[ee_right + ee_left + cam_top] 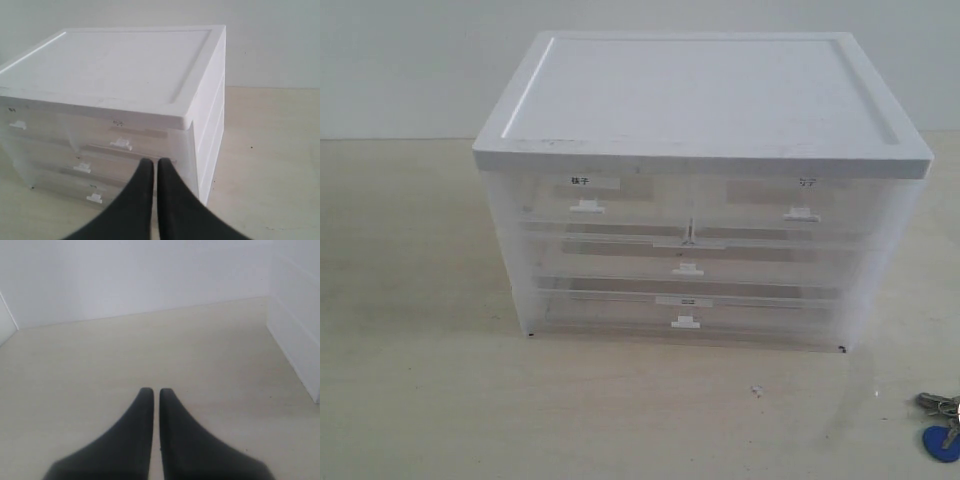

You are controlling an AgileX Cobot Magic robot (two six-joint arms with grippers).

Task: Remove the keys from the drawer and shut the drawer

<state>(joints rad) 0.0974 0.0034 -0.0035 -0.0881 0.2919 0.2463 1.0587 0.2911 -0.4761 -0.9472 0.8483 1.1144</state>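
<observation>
One drawer cabinet, four drawers — all flush. One bunch of keys on the table nearby. Left gripper, right gripper — both pressed together.

Drawer unit sits mid bench. Keys on bench, front-right of unit, apart from it, at view's edge.

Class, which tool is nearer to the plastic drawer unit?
Right, it seems. The right tool points at a front corner of the drawer unit; the left tool faces the table, the unit only at its view's edge.
</observation>
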